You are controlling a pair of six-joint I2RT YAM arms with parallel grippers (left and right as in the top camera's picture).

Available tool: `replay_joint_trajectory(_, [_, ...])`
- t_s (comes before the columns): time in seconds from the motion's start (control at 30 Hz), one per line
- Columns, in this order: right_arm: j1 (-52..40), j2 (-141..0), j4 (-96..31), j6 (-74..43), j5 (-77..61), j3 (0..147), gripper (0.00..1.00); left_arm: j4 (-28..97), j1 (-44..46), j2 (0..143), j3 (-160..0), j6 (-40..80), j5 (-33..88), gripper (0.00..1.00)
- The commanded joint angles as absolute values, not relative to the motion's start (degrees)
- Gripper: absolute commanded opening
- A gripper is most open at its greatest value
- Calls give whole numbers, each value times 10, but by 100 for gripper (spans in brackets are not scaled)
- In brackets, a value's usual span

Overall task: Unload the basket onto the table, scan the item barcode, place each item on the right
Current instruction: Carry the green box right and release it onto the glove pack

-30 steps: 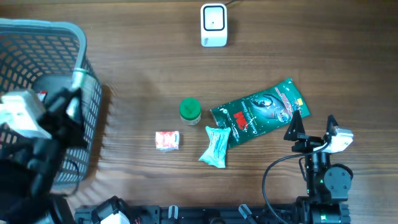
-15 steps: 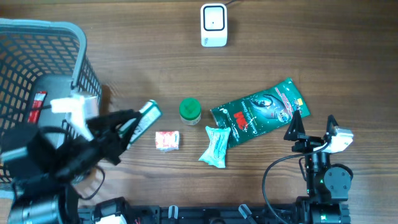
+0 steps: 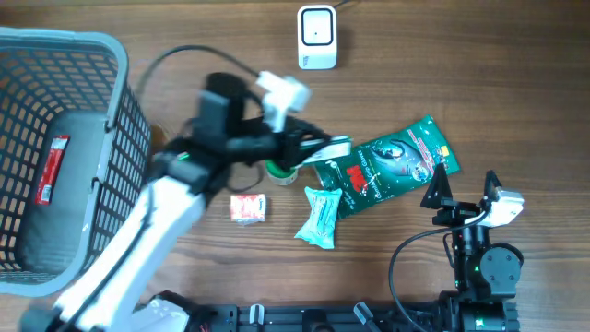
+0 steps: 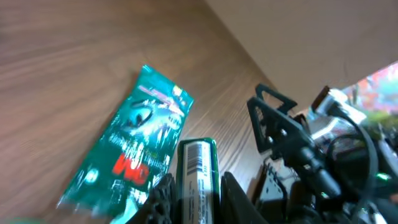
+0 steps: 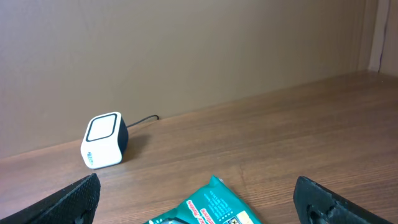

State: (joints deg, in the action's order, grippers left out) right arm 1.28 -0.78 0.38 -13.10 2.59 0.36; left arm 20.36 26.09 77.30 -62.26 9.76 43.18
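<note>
Left wrist, barcoded item clamped, 3M pouch

On your table: grey basket at left; red-and-white packet centre; teal pouch touching green 3M bag.

tabletop: brown wood grain
basket, left of frame: pale grey-blue mesh
scanner, top centre: white, grey window
pouch: dark green, red lettering, teal artwork
barcoded item: green, white label with black bars
jar lid: green
small packet: red and white
wrapper: mint green
slim bar in basket: red, white markings
</note>
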Motion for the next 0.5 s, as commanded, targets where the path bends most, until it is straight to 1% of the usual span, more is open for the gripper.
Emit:
replay_joint_trajectory(0.0, [10, -4, 6, -122, 21, 3, 100, 136, 325, 864, -621, 99, 398, 16])
replay_joint_trajectory(0.07, [10, -4, 6, -121, 21, 3, 100, 105, 368, 926, -621, 99, 310, 16])
replay_joint_trajectory(0.17, [10, -4, 6, -121, 21, 3, 100, 91, 413, 988, -621, 99, 182, 16])
replay_joint_trajectory(0.27, [10, -4, 6, -121, 21, 3, 100, 72, 450, 1023, -621, 99, 118, 16])
replay_joint_trajectory(0.33, [10, -4, 6, -122, 21, 3, 100, 66, 464, 1031, -621, 99, 94, 19])
replay_joint_trajectory(0.37, [10, -4, 6, -121, 21, 3, 100, 63, 469, 1031, -621, 99, 83, 30])
replay_joint_trajectory(0.4, [10, -4, 6, -121, 21, 3, 100, 59, 474, 1031, -621, 98, 73, 47])
replay_joint_trajectory(0.47, [10, -4, 6, -122, 21, 3, 100, 57, 475, 1025, -623, 96, 74, 73])
